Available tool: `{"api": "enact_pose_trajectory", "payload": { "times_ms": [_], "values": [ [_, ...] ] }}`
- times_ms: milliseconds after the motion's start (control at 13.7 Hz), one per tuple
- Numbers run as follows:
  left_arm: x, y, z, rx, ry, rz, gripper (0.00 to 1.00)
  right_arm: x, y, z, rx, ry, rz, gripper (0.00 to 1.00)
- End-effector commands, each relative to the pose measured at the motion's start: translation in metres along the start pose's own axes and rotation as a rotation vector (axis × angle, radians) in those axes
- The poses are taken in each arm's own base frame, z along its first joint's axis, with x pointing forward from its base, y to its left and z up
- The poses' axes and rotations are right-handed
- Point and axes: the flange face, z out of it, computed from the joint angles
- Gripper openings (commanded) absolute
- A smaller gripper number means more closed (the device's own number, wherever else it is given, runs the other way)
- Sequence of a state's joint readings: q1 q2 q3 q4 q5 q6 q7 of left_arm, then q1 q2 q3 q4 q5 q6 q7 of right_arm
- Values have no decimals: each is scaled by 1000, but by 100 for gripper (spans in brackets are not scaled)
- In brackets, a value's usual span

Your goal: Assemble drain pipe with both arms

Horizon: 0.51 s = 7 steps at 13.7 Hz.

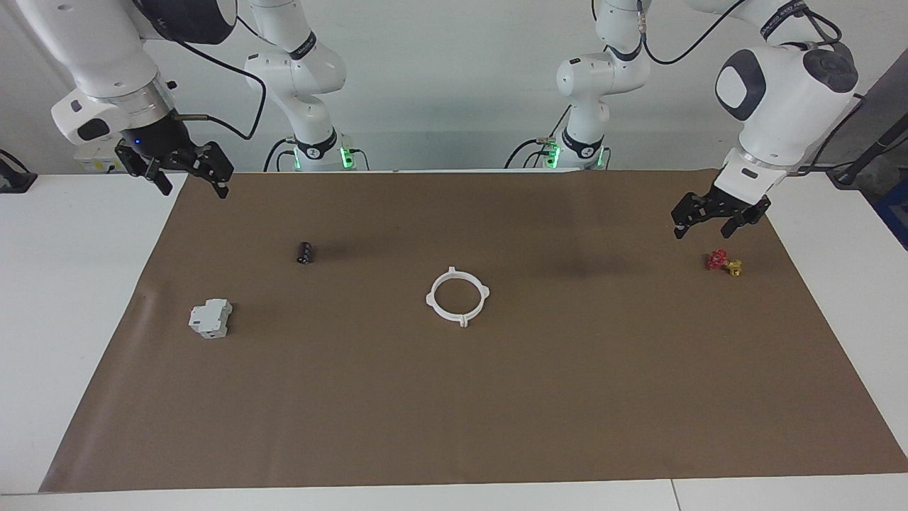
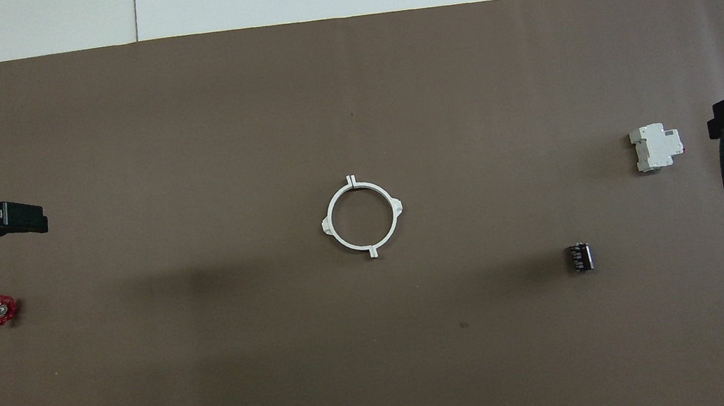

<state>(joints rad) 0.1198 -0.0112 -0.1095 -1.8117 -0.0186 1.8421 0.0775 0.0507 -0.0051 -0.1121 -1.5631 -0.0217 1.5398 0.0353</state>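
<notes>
**Operator:** I'm going across the facing view from its left edge. First comes my right end effector (image 1: 186, 177), up in the air over the corner of the brown mat (image 1: 454, 426) at the right arm's end of the table (image 1: 64, 284). Its fingers are spread and it grips nothing. Below it on the mat lie a grey-white breaker-like block (image 1: 210, 318) and a small black cylinder (image 1: 304, 253).

**Second:** And the drain pipe?

**Operator:** The drain pipe (image 1: 457, 296) sits mid-mat as one closed white ring with four tabs sticking out. It lies flat and round, so it has no long axis. The only marks of orientation are the tabs and a thin seam at the tab farthest from the robots in the overhead view.

**Second:** Which arm is closer?

**Operator:** I judge the left end effector (image 1: 716, 215) somewhat closer. It hangs released and empty over the mat toward the left arm's end, above a spot farther from the robots than a red-and-yellow valve (image 1: 723, 262). The ring lies from it toward the table's middle and a little nearer the robots. Both end effectors are well apart from the ring.

**Second:** Anything you can't read?

**Operator:** I can't tell whether the two halves are actually locked or only butted together. In the overhead view both end effectors are cut off at the frame edges. The ring already looks joined.
</notes>
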Motion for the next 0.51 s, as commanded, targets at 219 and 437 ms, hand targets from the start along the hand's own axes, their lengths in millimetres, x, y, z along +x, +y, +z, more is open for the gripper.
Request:
{"api": "enact_pose_trajectory", "payload": {
  "times_ms": [219,437],
  "values": [
    [0,29,-15,-9,11,-64,100,-1,3,2,1,6,-14,100],
    [-1,53,-15,-3,10,-32,100,-1,3,2,1,6,-13,100]
  ]
}}
